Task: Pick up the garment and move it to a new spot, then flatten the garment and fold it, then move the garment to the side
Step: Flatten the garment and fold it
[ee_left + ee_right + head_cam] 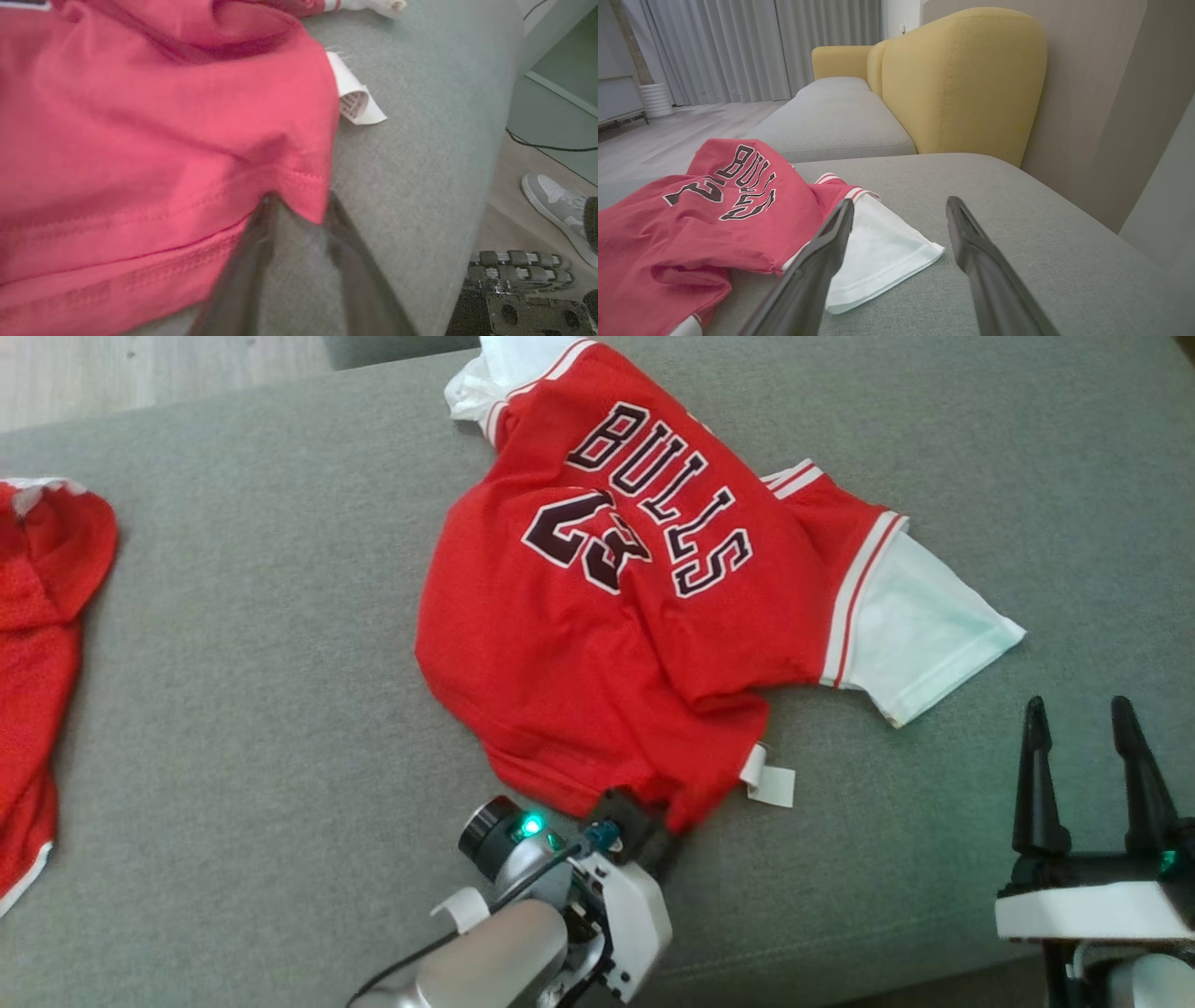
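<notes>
Red jersey lies crumpled mid-seat, directly on the grey sofa cushion, well apart from a second red garment at the left. Left gripper sits with jaws apart astride the jersey's near hem corner; right gripper hovers spread and empty. Risk: so shallow a bite may slip off the hem, or lift one layer and leave the jersey bunched.

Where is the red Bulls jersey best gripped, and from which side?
Probably the near hem corner beside the white tag, approached low from the robot's side: that stitched edge lies free on the cushion, and the left hand straddles it.
</notes>
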Tool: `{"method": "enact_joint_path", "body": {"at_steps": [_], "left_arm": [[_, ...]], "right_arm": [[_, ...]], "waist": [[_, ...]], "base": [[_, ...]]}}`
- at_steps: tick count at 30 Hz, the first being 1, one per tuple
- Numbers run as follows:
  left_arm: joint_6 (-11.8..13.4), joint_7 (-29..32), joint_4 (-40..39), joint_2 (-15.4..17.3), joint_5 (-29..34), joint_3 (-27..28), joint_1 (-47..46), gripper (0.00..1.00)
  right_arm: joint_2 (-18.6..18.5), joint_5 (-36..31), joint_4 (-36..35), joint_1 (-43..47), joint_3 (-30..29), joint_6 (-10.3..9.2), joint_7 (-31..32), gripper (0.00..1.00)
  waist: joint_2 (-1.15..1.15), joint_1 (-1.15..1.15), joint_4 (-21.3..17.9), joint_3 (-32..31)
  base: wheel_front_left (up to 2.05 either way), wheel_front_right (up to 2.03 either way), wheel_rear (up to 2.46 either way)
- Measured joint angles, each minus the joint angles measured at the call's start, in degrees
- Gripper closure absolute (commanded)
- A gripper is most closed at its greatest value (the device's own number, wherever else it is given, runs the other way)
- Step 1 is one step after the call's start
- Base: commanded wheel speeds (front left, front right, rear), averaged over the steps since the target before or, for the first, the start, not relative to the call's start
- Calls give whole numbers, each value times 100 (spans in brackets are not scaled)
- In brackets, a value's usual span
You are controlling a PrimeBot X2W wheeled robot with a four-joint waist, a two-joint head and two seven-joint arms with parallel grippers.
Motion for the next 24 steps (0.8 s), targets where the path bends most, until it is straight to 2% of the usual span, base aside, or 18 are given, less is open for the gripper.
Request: {"method": "enact_joint_path", "body": {"at_steps": [1,10,13,16,21,24], "left_arm": [[42,-22,40,4,-73,-59,-40,100],[378,38,22,1,-631,-225,-105,100],[408,275,-261,171,-769,-191,-95,100],[550,564,-958,814,-862,-101,-35,100],[1035,1285,-2372,2390,-867,60,204,100],[1301,1669,-3140,3152,-1021,136,500,100]], "right_arm": [[0,3,20,0,0,0,0,0],[0,85,36,30,-144,0,0,0],[1,103,37,176,-171,0,0,0],[2,164,45,350,-200,0,0,0],[1,199,56,410,-208,0,0,0],[2,199,53,414,-205,0,0,0]], "waist": [[0,0,22,-4],[0,0,372,-101],[0,0,566,-175],[0,0,749,-273],[0,0,1038,-420],[0,0,1171,-466]], "base": [[0,0,0],[0,0,0],[0,0,0],[0,0,0],[0,0,0],[0,0,0]]}}
